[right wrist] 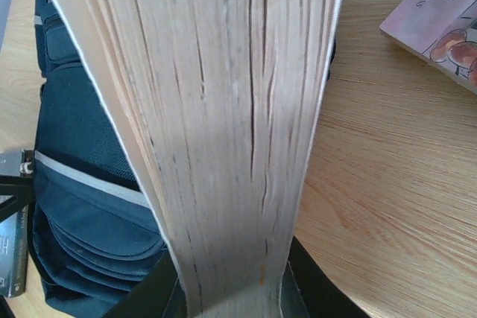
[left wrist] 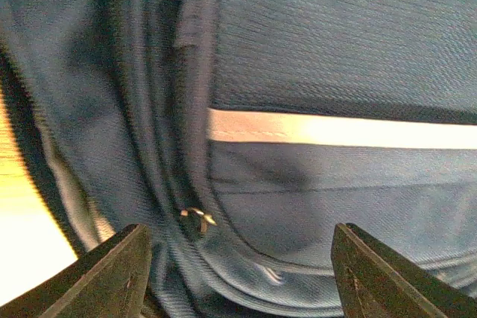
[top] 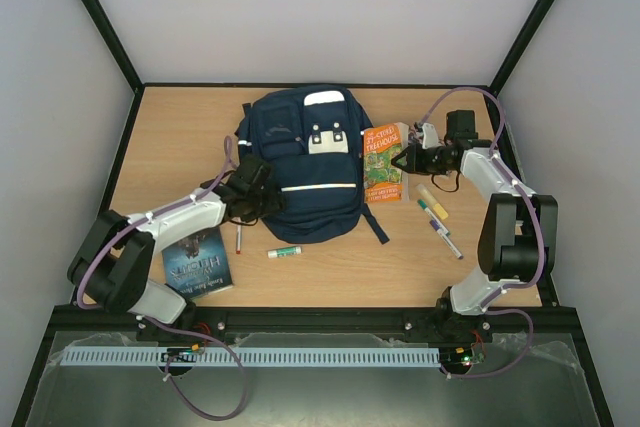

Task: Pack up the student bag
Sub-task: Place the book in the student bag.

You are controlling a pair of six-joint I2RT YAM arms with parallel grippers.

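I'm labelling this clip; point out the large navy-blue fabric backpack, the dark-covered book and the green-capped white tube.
Navy-blue fabric backpack [top: 305, 202]: top view, lower front panel.
Dark-covered book [top: 198, 263]: top view, cover centre.
Green-capped white tube [top: 284, 252]: top view, mid-barrel.

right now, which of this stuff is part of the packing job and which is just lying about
In use: student bag; orange book clamped in right gripper; left gripper open at the bag's zip.
Lying about, untouched: dark blue book, red pen, white stick, yellow highlighter, two markers.
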